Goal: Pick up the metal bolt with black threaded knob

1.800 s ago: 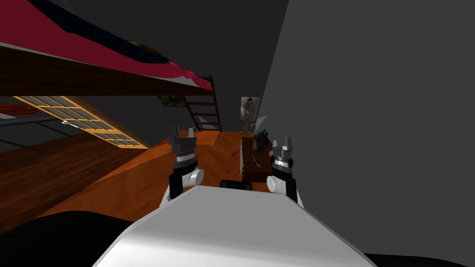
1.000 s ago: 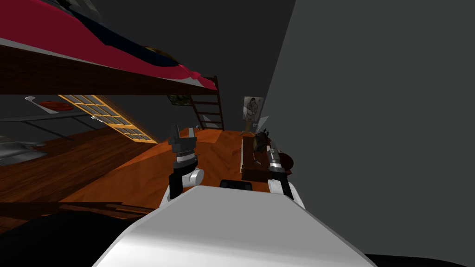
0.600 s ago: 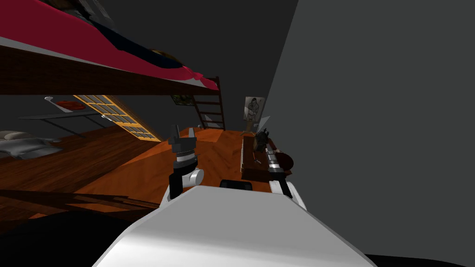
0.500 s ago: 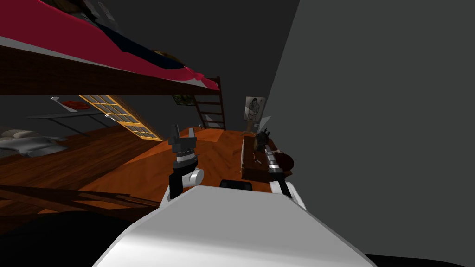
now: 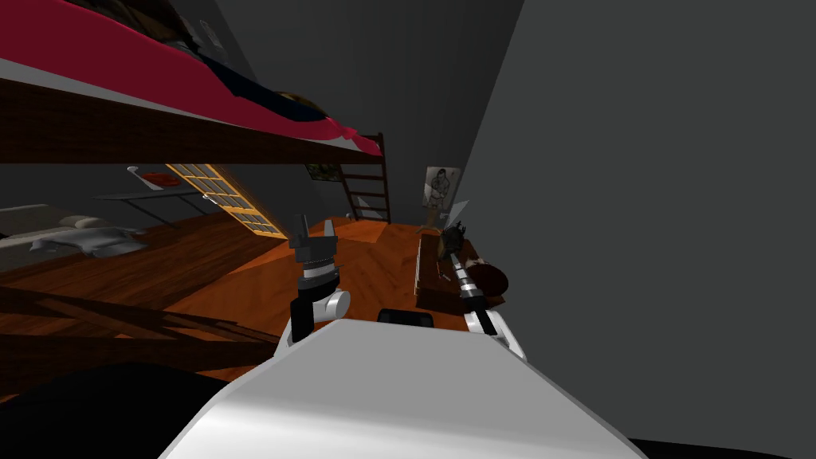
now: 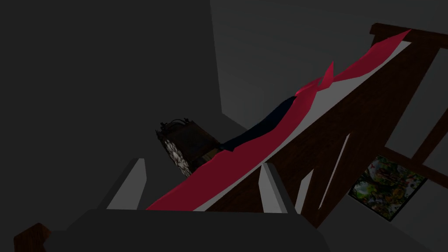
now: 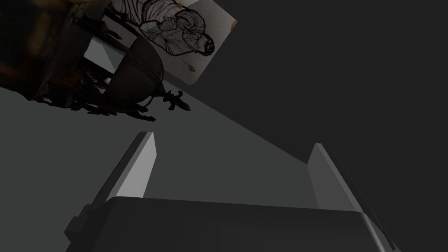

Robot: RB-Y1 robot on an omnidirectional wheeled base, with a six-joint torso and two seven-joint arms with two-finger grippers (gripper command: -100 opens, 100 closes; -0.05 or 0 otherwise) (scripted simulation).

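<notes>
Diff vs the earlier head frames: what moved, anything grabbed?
My right arm swung from upright to stretched forward; the right gripper now reaches over the low dark brown table, fingers open, holding nothing. The red-covered bunk bed slid across the head view, but that is my own turn, not the bed's. The left gripper stayed raised and open.

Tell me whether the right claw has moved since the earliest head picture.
Yes. The right claw has reached forward and leftward. Earlier it stood upright off the right side of the low dark table; now it lies stretched out over the table top.
</notes>
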